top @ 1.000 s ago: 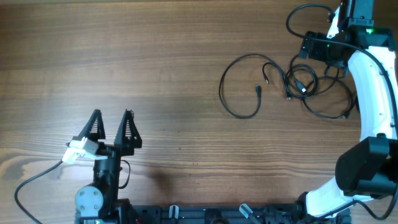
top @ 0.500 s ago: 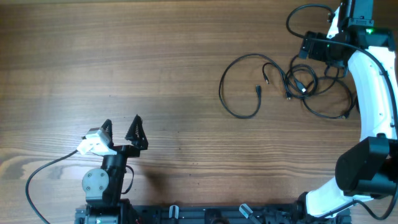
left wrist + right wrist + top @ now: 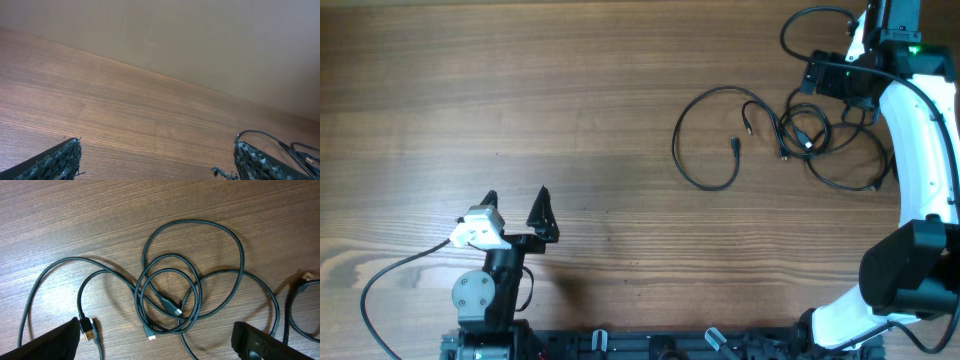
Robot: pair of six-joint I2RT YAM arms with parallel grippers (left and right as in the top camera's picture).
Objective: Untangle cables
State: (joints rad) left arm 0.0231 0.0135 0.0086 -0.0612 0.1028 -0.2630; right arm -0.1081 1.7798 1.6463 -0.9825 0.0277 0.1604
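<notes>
Right wrist view: the right claw point(image 3: 156, 342) is wide open and holds nothing. Its two dark fingers point(image 3: 55, 340) show at the bottom corners, one on each side. The cables point(image 3: 167, 297) lie flat on the tabletop point(image 3: 60, 210) right under it, in the gap between the fingers. I think the claw hangs there so it can drop down and pinch one cord. In the middle, two small rings sit one inside the other, and a bigger ring crosses over them. That is the messy part. A gold plug point(image 3: 87, 328) lies loose near the left finger, so that end looks easy to pull free.

From above, the cables sit at the far right side of the tabletop, by the right arm. One big loop point(image 3: 705, 135) spreads out to the left, away from the knot.

The left claw point(image 3: 516, 195) is open too, and empty. It is low on the left side, well apart from the cables, over bare wood. I think it waits there because nothing is close enough to grab. Both claws may be needed: one to hold the knot, one to pull.
</notes>
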